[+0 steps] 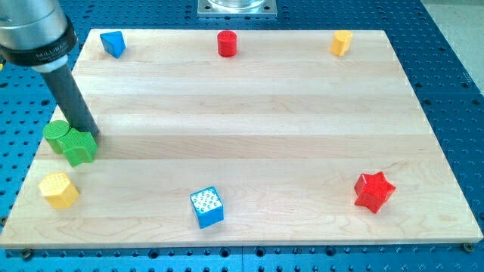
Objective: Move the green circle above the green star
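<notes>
The green circle (55, 136) sits near the board's left edge, touching the green star (79, 146), which lies just to its lower right. My dark rod comes down from the view's top left and my tip (89, 133) stands at the upper right of the green star, right against it and just right of the circle.
A yellow block (58, 190) lies below the green pair at the lower left. A blue cube (206, 207) sits at bottom centre, a red star (373, 191) at lower right. Along the top are a blue block (113, 43), a red cylinder (227, 43) and a yellow block (341, 42).
</notes>
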Motion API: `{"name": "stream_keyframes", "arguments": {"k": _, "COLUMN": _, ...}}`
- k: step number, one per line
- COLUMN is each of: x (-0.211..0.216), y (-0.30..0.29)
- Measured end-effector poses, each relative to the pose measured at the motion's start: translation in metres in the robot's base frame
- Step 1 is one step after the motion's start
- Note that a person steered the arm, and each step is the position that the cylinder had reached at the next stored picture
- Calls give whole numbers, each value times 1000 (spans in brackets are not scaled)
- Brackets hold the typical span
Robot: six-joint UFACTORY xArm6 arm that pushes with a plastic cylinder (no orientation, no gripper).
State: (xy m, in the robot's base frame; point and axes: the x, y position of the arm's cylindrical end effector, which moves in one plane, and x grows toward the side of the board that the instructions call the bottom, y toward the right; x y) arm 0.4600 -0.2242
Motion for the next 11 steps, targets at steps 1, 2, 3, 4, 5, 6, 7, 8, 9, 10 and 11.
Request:
{"name": "stream_keyframes", "arguments": {"k": 1, "x": 16, "y": 75}}
{"name": "stream_keyframes", "arguments": {"k": 2, "x": 35, "y": 44}}
{"name": "stream_keyframes", "arguments": {"k": 3, "x": 35, "y": 1}}
{"name": "stream_keyframes", "arguments": {"k": 4, "x": 71, "y": 4}}
{"name": "stream_keyframes", "arguments": {"k": 5, "x": 74, "y": 34}}
{"name": "stream_keyframes", "arguments": {"k": 6, "x": 114, "y": 49}}
{"name": "stream_keyframes", "arguments": {"k": 7, "x": 136, "y": -3}}
{"name": "stream_keyframes", "arguments": {"k": 8, "x": 145, "y": -79}}
{"name": "stream_keyframes", "arguments": {"k": 9, "x": 81, "y": -79}}
{"name": "stream_keyframes", "arguments": {"k": 10, "x": 43, "y": -79}}
{"name": "stream_keyframes", "arguments": {"k": 11, "x": 11, "y": -61}}
